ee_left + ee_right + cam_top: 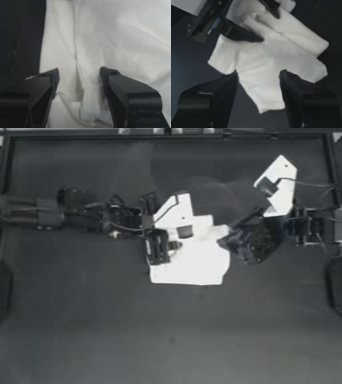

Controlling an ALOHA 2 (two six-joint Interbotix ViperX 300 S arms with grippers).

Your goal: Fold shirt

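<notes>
Shirt between two open tools, seemingly unheld.

Dark surface lies bare around the bunched white cotton T-shirt. Left pincer and right pincer crowd its opposite edges, neither blocking the other's approach.

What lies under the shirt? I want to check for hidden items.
Only the dark table shows around the shirt. Both grippers, left and right, hover over it, jaws open. Anything beneath the cloth is covered.
</notes>
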